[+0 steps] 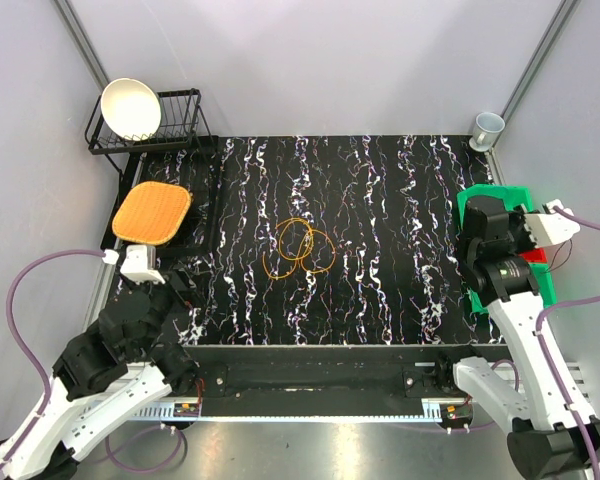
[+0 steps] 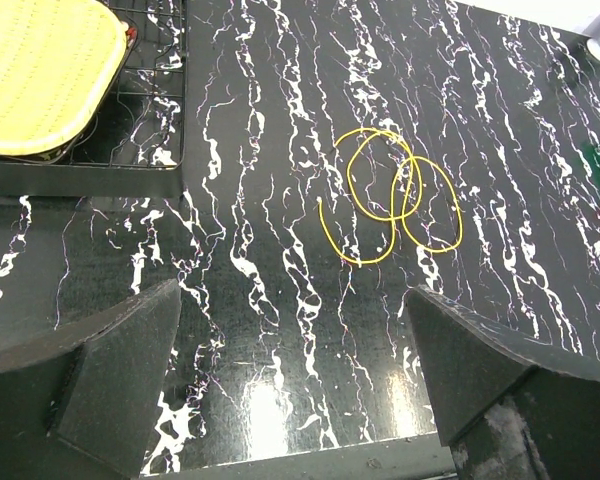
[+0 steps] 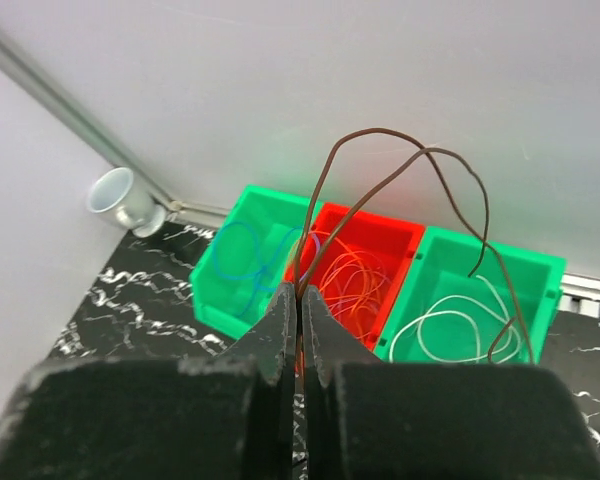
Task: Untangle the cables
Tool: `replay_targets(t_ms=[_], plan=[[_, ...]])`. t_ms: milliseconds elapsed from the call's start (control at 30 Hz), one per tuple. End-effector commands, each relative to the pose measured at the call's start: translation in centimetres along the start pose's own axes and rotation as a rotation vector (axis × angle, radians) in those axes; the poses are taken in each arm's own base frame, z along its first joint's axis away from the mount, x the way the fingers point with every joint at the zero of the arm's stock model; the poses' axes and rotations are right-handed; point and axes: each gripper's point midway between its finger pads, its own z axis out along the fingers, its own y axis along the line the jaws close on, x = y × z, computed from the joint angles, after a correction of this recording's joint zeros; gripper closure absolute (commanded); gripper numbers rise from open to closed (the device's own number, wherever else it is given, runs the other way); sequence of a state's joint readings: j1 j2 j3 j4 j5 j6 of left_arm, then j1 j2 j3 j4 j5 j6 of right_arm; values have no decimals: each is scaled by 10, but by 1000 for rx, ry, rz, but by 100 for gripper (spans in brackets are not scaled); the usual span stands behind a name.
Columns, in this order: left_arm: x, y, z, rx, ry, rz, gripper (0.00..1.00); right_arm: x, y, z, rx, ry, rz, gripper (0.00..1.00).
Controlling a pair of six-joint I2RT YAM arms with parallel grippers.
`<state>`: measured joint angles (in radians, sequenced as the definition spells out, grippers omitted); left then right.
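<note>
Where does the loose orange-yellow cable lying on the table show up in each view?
Top external: orange-yellow cable, middle of the picture.
Left wrist: right of centre, upper half.
Right wrist: not in it; the right gripper is shut on a brown cable there.
Shared landmark: the black marbled mat, in all three views.

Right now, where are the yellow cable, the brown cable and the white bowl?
yellow cable (image 2: pixel 363 262): left wrist view, lowest curve.
brown cable (image 3: pixel 372 129): right wrist view, top arch.
white bowl (image 1: pixel 132 107): top external view, its inside.
</note>
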<state>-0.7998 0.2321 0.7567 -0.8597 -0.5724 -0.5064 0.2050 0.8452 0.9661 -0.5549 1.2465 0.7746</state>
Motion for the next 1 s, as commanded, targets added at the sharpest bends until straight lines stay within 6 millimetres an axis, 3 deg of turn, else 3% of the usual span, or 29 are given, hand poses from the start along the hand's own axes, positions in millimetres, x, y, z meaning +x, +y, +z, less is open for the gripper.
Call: replay_targets(t_ms=[0, 233, 400, 567, 633, 800, 967], plan=[[-5, -5, 3, 13, -26, -17, 1, -7, -7, 12, 57, -71, -31, 100], [-3, -6, 5, 7, -11, -9, 1, -8, -10, 35, 68, -127, -141, 100], [0, -7, 8, -2, 11, 6, 1, 10, -10, 49, 69, -136, -210, 100], [1, -7, 10, -7, 17, 8, 1, 15, -1, 60, 22, -167, -218, 100], [1, -7, 9, -8, 18, 8, 1, 5, -8, 67, 56, -200, -207, 100], [2, -7, 9, -10, 19, 8, 1, -11, 14, 69, -11, -218, -193, 100], [3, -8, 12, -17, 31, 18, 1, -20, 14, 71, 12, -247, -212, 100]])
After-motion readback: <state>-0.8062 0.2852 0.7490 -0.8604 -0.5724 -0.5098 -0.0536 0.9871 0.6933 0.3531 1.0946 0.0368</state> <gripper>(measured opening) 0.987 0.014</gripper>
